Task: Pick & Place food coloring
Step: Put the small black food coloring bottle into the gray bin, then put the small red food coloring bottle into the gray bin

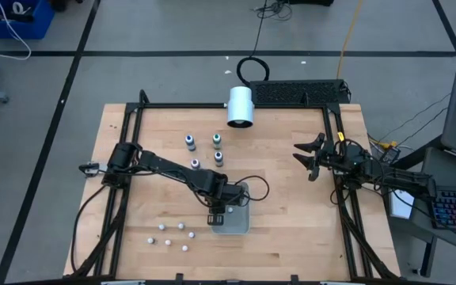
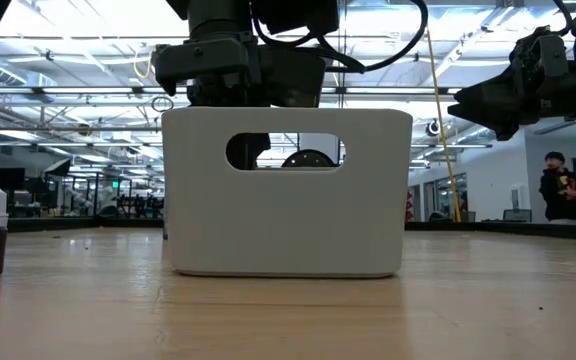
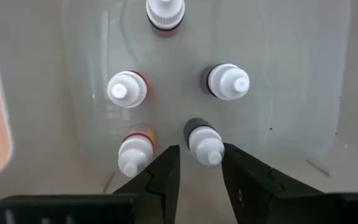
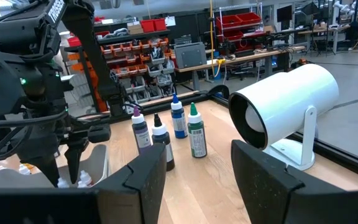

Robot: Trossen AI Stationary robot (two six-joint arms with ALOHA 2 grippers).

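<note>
Bottles of food coloring are shown in three places. Four upright bottles (image 4: pixel 166 134) stand close together on the bare bench (image 1: pixel 291 206), between the white cylinder (image 1: pixel 240 107) at the far edge and the white bin (image 1: pixel 230 218). Five more bottles are seen standing in the bin in the left wrist view, white nozzles upward: one (image 3: pixel 165 14) farthest from the fingers, two in the middle (image 3: pixel 127 90) and (image 3: pixel 225 81), and two nearest (image 3: pixel 135 152) and (image 3: pixel 204 143). The left gripper (image 3: pixel 201 180) is held inside the bin, above the nearest dark bottle; its fingers are slightly apart, that bottle's nozzle lies between the tips, and no firm clamp on it is visible. The right gripper (image 1: pixel 311 158) is parked above the right side of the bench, well apart from the bottles, its fingers apart and empty. Each bottle is judged to be light, small and fairly stiff, with a smooth plastic body that may slip; being narrow and tall, it is likely to tip if nudged sideways. A hold across the cap or upper body, taken from straight above, is advised. Small white-capped bottles stand on the bench beside the bin.
</note>
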